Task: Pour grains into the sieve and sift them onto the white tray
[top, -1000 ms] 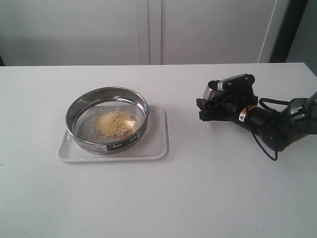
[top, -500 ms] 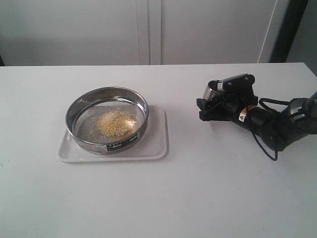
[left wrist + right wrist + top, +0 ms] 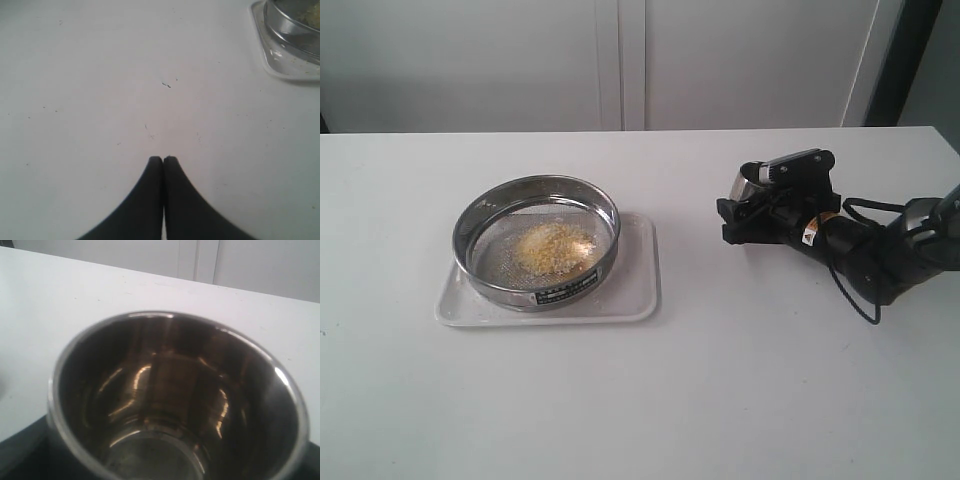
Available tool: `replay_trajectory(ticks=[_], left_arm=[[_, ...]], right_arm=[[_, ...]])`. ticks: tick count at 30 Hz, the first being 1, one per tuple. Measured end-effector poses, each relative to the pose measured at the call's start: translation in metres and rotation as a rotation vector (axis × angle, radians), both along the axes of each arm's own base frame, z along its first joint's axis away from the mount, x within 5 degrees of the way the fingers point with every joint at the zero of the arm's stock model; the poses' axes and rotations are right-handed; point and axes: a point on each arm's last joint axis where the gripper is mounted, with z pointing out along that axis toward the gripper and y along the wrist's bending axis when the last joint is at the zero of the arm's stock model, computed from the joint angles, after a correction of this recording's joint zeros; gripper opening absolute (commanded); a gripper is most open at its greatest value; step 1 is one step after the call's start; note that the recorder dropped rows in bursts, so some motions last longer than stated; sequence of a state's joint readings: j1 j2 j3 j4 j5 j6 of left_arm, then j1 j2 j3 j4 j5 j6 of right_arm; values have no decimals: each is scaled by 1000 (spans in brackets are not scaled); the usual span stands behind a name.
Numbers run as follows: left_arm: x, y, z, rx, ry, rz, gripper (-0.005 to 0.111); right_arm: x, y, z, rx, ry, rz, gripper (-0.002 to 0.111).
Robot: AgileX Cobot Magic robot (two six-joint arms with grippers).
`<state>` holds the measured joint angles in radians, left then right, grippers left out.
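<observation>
The round steel sieve (image 3: 480,268) stands on the white tray (image 3: 635,290) at the left of the table. A heap of golden-yellow grains (image 3: 555,248) lies on its mesh. At the right, my right gripper (image 3: 760,200) rests low on the table, its jaws wide around a small steel cup (image 3: 748,180). In the right wrist view the cup (image 3: 175,400) fills the picture and looks empty. My left gripper (image 3: 163,159) is shut on nothing over bare table, with the sieve (image 3: 295,25) and a tray corner (image 3: 280,70) off to one side. The left arm does not show in the exterior view.
White cabinet doors (image 3: 620,60) stand behind the table's far edge. A black cable (image 3: 855,300) loops from the right arm onto the tabletop. A few dark specks (image 3: 166,84) lie on the table ahead of the left gripper.
</observation>
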<state>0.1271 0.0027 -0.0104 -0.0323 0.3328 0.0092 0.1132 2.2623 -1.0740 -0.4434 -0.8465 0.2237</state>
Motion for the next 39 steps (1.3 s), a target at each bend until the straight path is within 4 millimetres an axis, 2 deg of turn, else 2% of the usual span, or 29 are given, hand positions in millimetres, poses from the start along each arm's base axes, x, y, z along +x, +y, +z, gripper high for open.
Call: replay_trajectory(ticks=[22, 31, 39], left_arm=[[0, 0, 0, 0, 0, 0, 0], [0, 0, 0, 0, 0, 0, 0], [0, 0, 0, 0, 0, 0, 0]], right_arm=[[0, 0, 0, -48, -24, 16, 0], [-1, 0, -15, -50, 7, 17, 0], [0, 1, -18, -38, -7, 22, 0]])
